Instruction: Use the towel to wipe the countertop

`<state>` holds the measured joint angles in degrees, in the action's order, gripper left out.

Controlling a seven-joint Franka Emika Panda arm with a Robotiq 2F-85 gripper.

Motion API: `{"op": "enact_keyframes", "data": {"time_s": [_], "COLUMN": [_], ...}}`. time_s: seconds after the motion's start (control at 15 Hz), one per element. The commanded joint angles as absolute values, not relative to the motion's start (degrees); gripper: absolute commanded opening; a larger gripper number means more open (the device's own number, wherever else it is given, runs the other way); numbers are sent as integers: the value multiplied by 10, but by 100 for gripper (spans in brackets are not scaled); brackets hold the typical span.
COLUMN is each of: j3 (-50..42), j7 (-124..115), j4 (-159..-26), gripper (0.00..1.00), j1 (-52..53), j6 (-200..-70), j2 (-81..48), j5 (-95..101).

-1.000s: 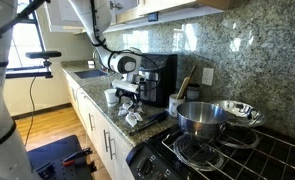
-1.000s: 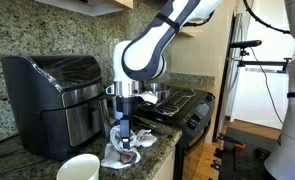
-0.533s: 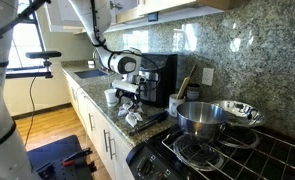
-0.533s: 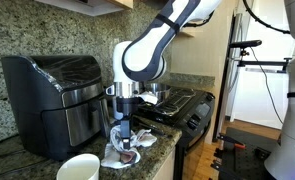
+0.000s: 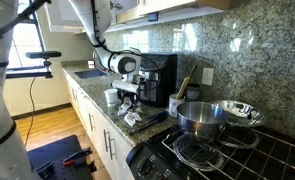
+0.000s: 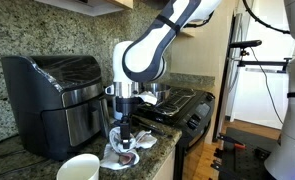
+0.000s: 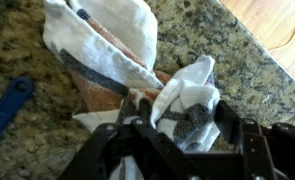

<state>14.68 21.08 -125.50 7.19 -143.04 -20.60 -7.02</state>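
A crumpled white towel with brown and dark stripes (image 7: 117, 55) lies on the speckled granite countertop (image 7: 207, 35). In both exterior views it sits near the counter's front edge (image 5: 133, 118) (image 6: 121, 153). My gripper (image 7: 177, 125) is down on the towel, and a fold of cloth bunches between its two black fingers. It also shows in both exterior views (image 5: 128, 106) (image 6: 120, 140), pointing straight down onto the towel. The fingers are still closing on the fold.
A black appliance (image 6: 52, 90) stands behind the towel, also seen in an exterior view (image 5: 159, 78). A white mug (image 6: 79, 168) sits near the towel. A stove with steel pots (image 5: 202, 118) is beside it. A blue object (image 7: 7, 105) lies on the counter.
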Motion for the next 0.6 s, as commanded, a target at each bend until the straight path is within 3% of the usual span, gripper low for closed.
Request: {"op": "enact_keyframes", "data": {"time_s": [0.0,0.33,0.53], "j3": [144,143,140], "j7": [199,197,189], "j4": [-1256,-1257,-1256], "gripper": [37,3,4], "j1": [76,75,76], "j6": [-1445,-1446,-1434], "j2": [-206,-206,-203], "j5": [-55,-48,-42]}}
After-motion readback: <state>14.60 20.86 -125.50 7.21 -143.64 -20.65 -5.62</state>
